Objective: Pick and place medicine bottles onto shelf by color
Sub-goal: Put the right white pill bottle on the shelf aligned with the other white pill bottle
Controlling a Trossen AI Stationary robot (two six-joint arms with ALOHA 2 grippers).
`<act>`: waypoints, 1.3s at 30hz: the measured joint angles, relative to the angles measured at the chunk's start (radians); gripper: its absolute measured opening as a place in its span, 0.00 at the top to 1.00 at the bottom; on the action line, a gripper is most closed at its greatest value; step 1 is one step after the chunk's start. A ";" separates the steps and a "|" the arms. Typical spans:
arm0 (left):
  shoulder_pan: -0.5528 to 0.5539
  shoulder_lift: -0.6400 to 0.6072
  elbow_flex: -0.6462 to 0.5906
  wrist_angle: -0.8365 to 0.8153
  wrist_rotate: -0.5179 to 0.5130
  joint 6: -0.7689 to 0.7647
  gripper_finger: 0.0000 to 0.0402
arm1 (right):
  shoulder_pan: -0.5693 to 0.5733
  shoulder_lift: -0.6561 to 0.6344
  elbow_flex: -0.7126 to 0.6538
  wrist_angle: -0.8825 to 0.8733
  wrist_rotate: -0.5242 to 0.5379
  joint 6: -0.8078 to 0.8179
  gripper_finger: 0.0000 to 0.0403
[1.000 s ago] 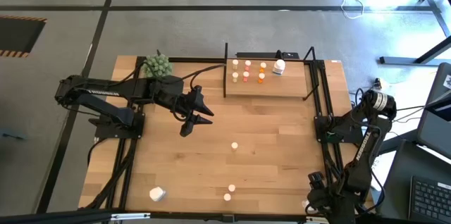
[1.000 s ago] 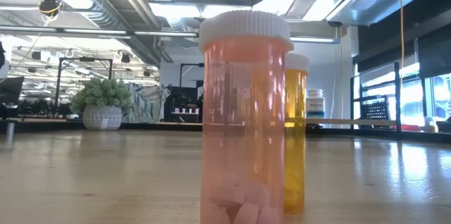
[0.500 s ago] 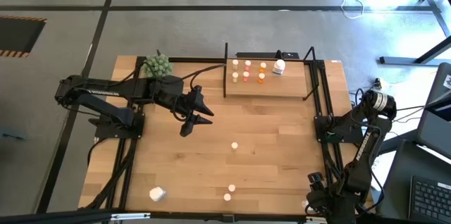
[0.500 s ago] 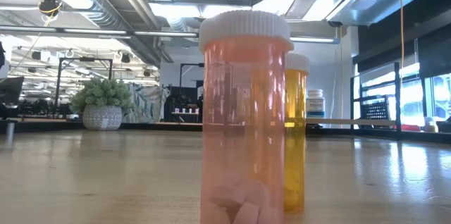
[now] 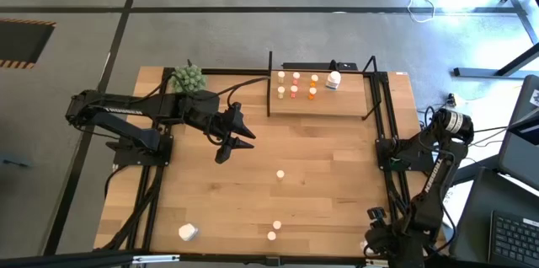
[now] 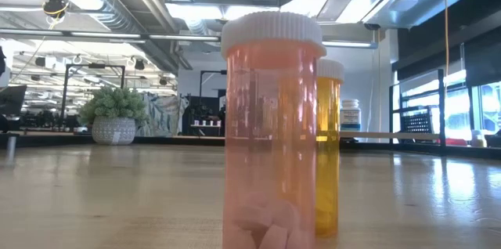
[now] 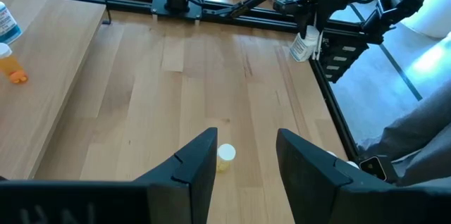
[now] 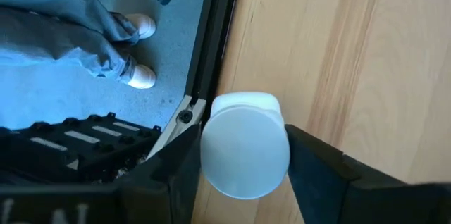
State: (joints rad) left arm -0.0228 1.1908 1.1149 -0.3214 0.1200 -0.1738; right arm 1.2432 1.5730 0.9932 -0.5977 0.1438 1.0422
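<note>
The left arm reaches from the table's left side toward its middle, its gripper (image 5: 240, 140) raised above the wood with fingers (image 7: 201, 164) parted and nothing between them. The right arm folds back at the table's near right corner, its gripper (image 8: 243, 155) pointing down, fingers pressed on a white bottle (image 8: 244, 144).

The shelf (image 5: 320, 104) stands at the table's (image 5: 328, 184) far edge, right of centre; small bottles (image 5: 294, 91) stand on it in rows, a larger bottle (image 5: 334, 79) to their right; a plant ball (image 5: 189, 78) sits at the far-left corner; the left gripper (image 5: 244, 139) hangs between plant and shelf; four bottles (image 5: 280, 174) stand apart on the near half; the right gripper (image 5: 370, 247) sits at the near-right corner, a white bottle (image 8: 244, 144) between its fingers.
</note>
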 joint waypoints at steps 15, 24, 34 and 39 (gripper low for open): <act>0.000 0.000 0.000 0.000 0.000 0.000 0.65 | -0.163 -0.090 0.014 -0.178 -0.008 -0.086 0.55; 0.000 0.000 0.000 0.000 0.000 0.000 0.65 | -0.415 -0.264 0.094 -0.449 -0.006 -0.203 0.55; 0.000 0.000 0.000 0.000 0.000 0.000 0.65 | -0.851 -0.394 0.193 -0.604 0.021 -0.619 0.54; 0.000 0.000 0.000 0.002 -0.010 0.000 0.65 | -1.105 -0.397 0.198 -0.566 -0.031 -0.954 0.54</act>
State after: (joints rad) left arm -0.0231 1.1908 1.1149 -0.3191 0.1100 -0.1742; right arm 0.1382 1.1757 1.1915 -1.1640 0.1131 0.0883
